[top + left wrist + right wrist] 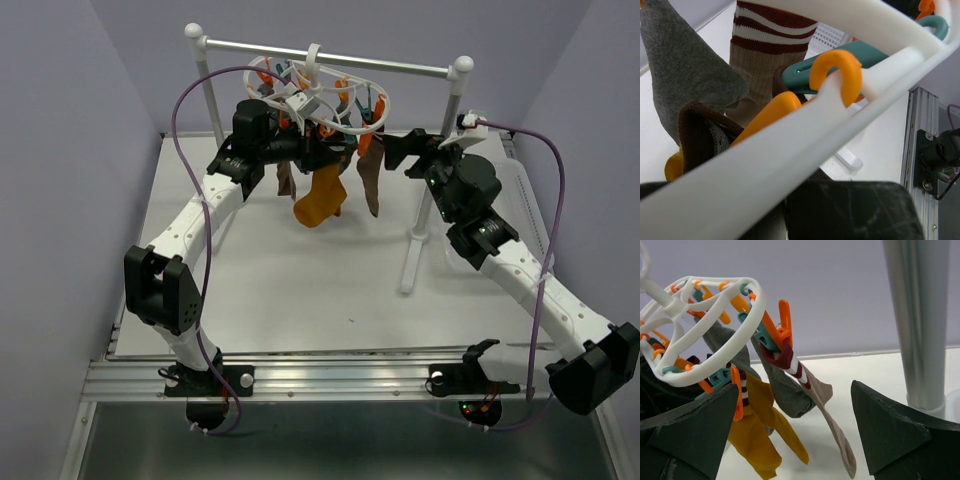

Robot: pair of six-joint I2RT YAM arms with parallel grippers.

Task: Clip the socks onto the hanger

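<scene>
The white oval hanger (318,98) hangs by its hook from the rack's crossbar, its orange and teal clips around the ring. From the clips hang socks: a mustard one (321,199), a tan one with a striped cuff (371,182) and a dark brown one (286,178). My left gripper (316,148) is shut on the mustard sock's cuff. The white rim (790,150) crosses the left wrist view, over a dark finger (850,210). My right gripper (398,152) stands open just right of the hanger. Between its fingers the tan sock (832,412) hangs from an orange clip (785,322), with a grey sock (785,390) behind.
The white two-post rack with its metal crossbar (330,58) spans the back of the table. Its right post (920,315) stands close beside my right gripper, its foot (408,262) on the white mat. Purple walls close in on both sides.
</scene>
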